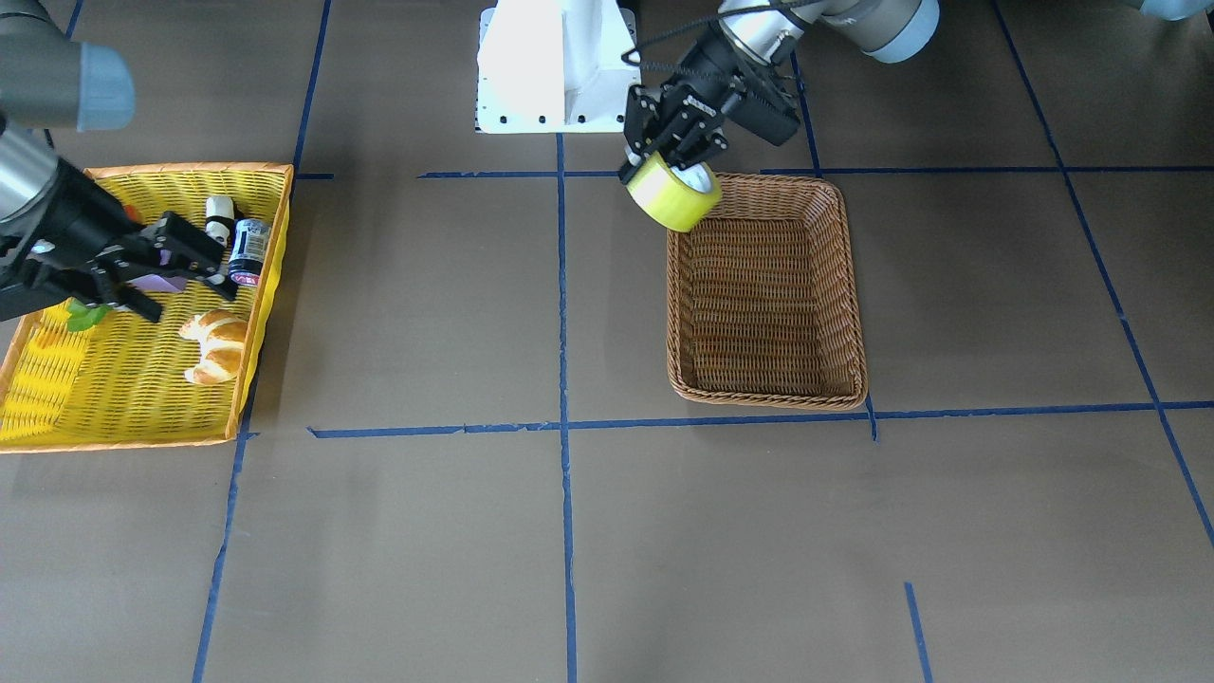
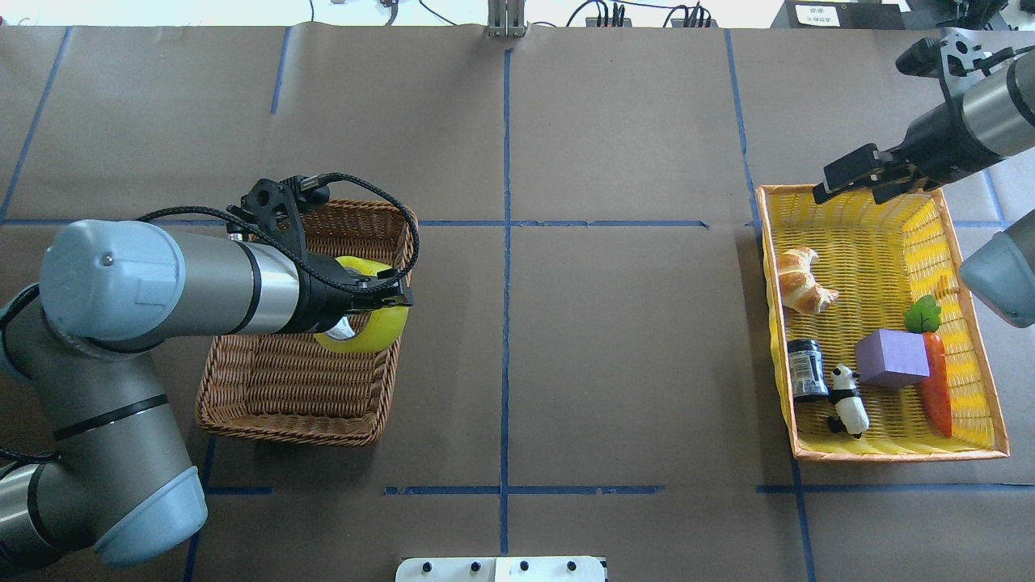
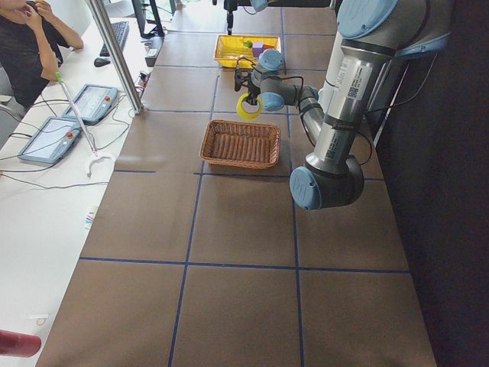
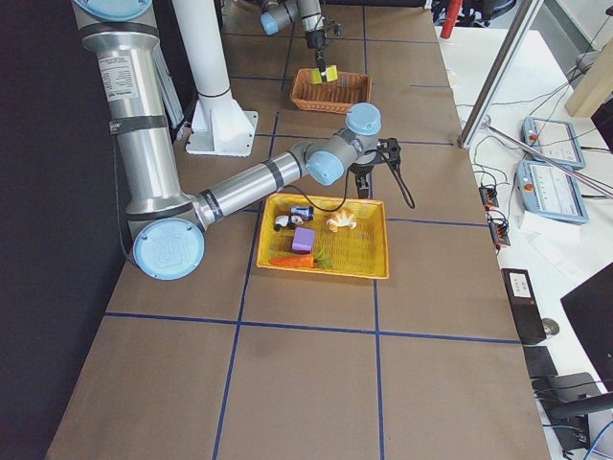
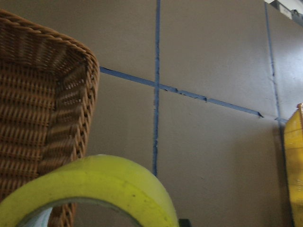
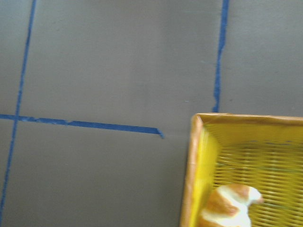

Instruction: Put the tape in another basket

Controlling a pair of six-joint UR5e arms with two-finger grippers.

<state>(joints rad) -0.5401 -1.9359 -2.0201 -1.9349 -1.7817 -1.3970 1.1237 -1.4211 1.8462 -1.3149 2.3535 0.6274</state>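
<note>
The yellow-green tape [image 1: 669, 197] hangs in my left gripper [image 1: 669, 163], which is shut on it. It is held in the air over the edge of the brown wicker basket [image 1: 858, 313] that faces the table's middle, at the corner near the robot's base. In the overhead view the tape [image 2: 376, 331] is over the basket's [image 2: 242, 420] right rim, in the left gripper [image 2: 380, 299]. The left wrist view shows the tape's arc [image 5: 104, 184] beside the basket wall [image 5: 57, 109]. My right gripper [image 1: 190, 299] is open and empty above the yellow tray [image 1: 142, 441].
The yellow, orange-rimmed tray [image 2: 889, 454] holds a croissant [image 2: 800, 279], a dark can [image 2: 804, 368], a toy panda [image 2: 847, 400], a purple block [image 2: 889, 358] and a carrot [image 2: 936, 380]. The wicker basket's inside shows no items. An operator sits at the side desk [image 3: 30, 46].
</note>
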